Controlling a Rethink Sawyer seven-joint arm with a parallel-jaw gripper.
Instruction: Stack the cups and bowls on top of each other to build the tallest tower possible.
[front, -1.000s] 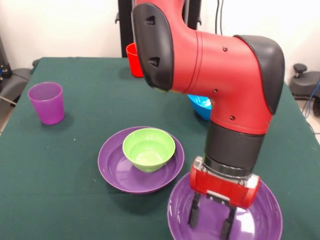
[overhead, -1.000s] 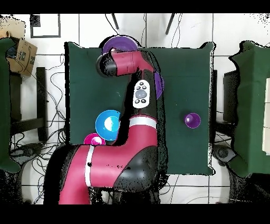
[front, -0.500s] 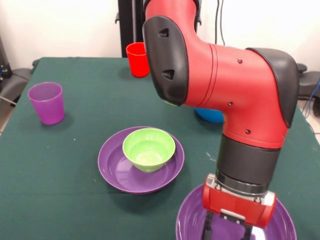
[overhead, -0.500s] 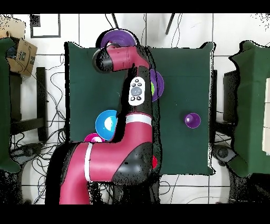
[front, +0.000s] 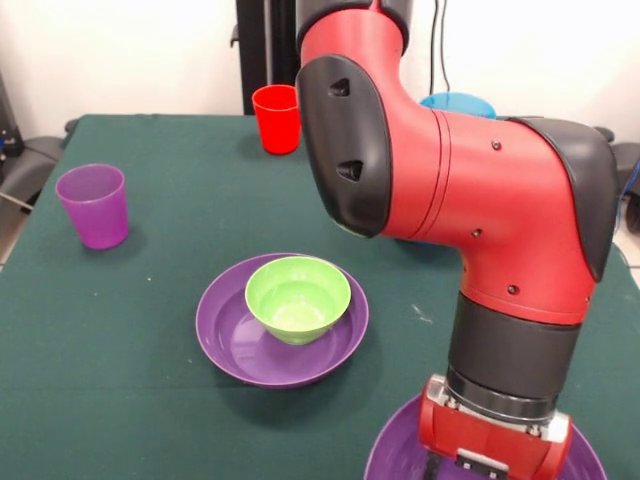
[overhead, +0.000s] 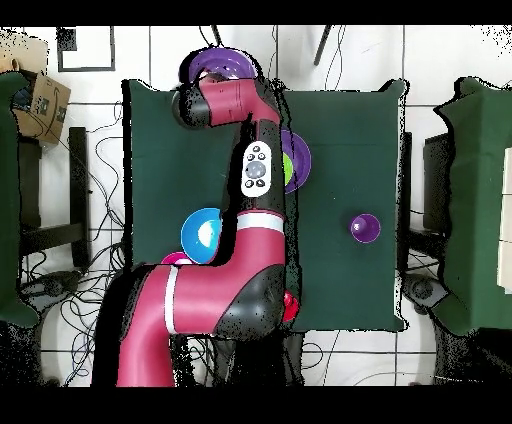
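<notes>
1. Gripper (front: 492, 462) now at 5 o'clock in the front view, cut by the bottom edge. Since 1 s ago it has travelled toward the near table edge, and the fingers that showed then have mostly dropped out of frame.
2. Claw state: open. Little but the red wrist housing shows.
3. The large purple bowl under the gripper (front: 395, 458) has shifted with it. It sits at the near table edge, and in the overhead view it overhangs the cloth at 12 o'clock (overhead: 216, 64). Not gripped, but pushed along by the open fingers inside it.
4. Meaning for the task: this bowl is moving away from the others, not onto them. Judged a risk that it leaves the table.
5. Only stack so far: lime green bowl (front: 298, 297) nested upright in the second purple bowl (front: 225, 335), table centre. 2 pieces high.
6. Purple cup (front: 93, 205) stands alone at 9 o'clock, well apart. Red cup (front: 277, 118) upright at 12 o'clock, far edge.
7. Blue bowl (front: 457, 103) shows above the arm's elbow, at 1 o'clock, mostly hidden. Overhead shows it beside the arm's base (overhead: 203, 236).
8. Surface: dark green cloth on the table (front: 150, 400), flat, few specks.
9. Room: pale wall behind, dark stand at the far edge, cables on a tiled floor.
</notes>
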